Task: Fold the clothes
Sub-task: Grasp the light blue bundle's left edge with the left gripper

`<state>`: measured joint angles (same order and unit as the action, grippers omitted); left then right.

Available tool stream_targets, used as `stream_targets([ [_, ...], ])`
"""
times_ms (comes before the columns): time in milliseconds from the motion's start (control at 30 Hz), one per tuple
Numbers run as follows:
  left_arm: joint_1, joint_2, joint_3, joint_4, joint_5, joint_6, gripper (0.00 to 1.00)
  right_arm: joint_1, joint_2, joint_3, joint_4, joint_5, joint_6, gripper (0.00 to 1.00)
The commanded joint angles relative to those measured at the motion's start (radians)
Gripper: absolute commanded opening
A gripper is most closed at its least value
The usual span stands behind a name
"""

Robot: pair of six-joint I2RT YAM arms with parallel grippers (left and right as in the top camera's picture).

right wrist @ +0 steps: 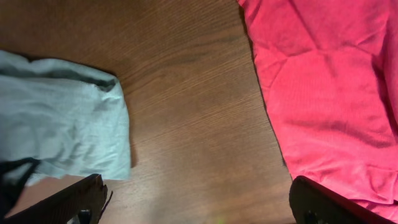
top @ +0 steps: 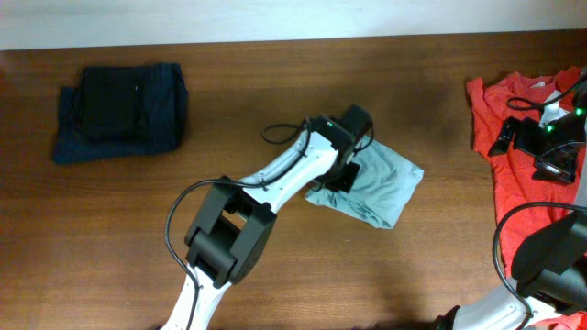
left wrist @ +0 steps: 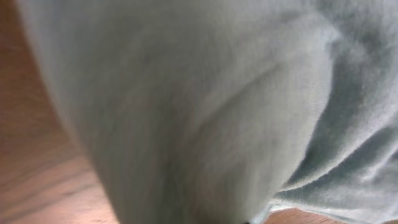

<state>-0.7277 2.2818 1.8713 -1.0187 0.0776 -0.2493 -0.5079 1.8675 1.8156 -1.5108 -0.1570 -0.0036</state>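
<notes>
Bench (top: pixel 275 73): brown wood, carrying your clothes.
Red T-shirt (top: pixel 527 183): spread at the right edge.
Grey-blue T-shirt (top: pixel 390 188): folded, centre.
Navy pieces (top: pixel 119 110): stacked far left.
Right fingers (right wrist: pixel 68 199): wide apart, empty, over bare wood between the two T-shirts.
Left fingers (top: pixel 344 176): at the Grey-blue T-shirt's left edge; you cannot tell their grip.

No text, label, brand, number or sign can be read anywhere: not on the folded pale grey-blue cloth T-shirt (top: pixel 385 188), the crumpled red-orange cloth T-shirt (top: pixel 503 197), the folded dark navy cloth pile (top: pixel 119 110), or the brown wooden table (top: pixel 275 82).
</notes>
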Motion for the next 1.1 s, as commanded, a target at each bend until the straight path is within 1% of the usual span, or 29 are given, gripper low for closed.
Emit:
stream_targets([
  [0, 0.014, 0.012, 0.035, -0.008, -0.021, 0.022, 0.57, -0.003, -0.007, 0.002, 0.001, 0.012, -0.002, 0.99],
  [33, 0.015, 0.012, 0.035, -0.012, -0.021, 0.021, 0.76, -0.003, -0.007, 0.002, 0.001, 0.012, -0.002, 0.99],
  [100, 0.015, 0.013, 0.035, -0.020, -0.021, 0.018, 0.93, -0.003, -0.007, 0.002, 0.001, 0.012, -0.002, 0.99],
  [133, 0.015, 0.013, 0.035, -0.023, -0.021, 0.018, 0.96, -0.003, -0.007, 0.002, 0.001, 0.011, -0.002, 0.99],
  [267, 0.019, 0.013, 0.035, -0.006, -0.023, 0.007, 0.99, -0.003, -0.007, 0.002, 0.001, 0.012, -0.002, 0.99],
  [400, 0.040, 0.013, 0.035, 0.056, -0.021, -0.071, 0.99, -0.003, -0.007, 0.002, 0.001, 0.012, -0.002, 0.99],
  [467, 0.064, 0.013, 0.037, 0.067, 0.011, -0.106, 0.99, -0.003, -0.007, 0.002, 0.001, 0.012, -0.002, 0.99],
  [633, 0.138, 0.013, 0.043, 0.022, 0.197, -0.101, 0.99, -0.003, -0.007, 0.002, 0.001, 0.012, -0.002, 0.99],
  [733, 0.182, 0.013, 0.043, 0.016, 0.278, -0.089, 0.99, -0.003, -0.007, 0.002, 0.001, 0.012, -0.002, 0.99],
  [867, 0.212, 0.013, 0.043, 0.034, 0.331, -0.062, 0.99, -0.003, -0.007, 0.002, 0.000, 0.012, -0.002, 0.99],
  [933, 0.212, 0.013, 0.043, 0.046, 0.355, -0.037, 0.99, -0.003, -0.007, 0.002, 0.001, 0.012, -0.002, 0.99],
  [1067, 0.205, 0.013, 0.043, 0.065, 0.377, -0.032, 0.99, -0.003, -0.007, 0.002, 0.001, 0.012, -0.002, 0.99],
])
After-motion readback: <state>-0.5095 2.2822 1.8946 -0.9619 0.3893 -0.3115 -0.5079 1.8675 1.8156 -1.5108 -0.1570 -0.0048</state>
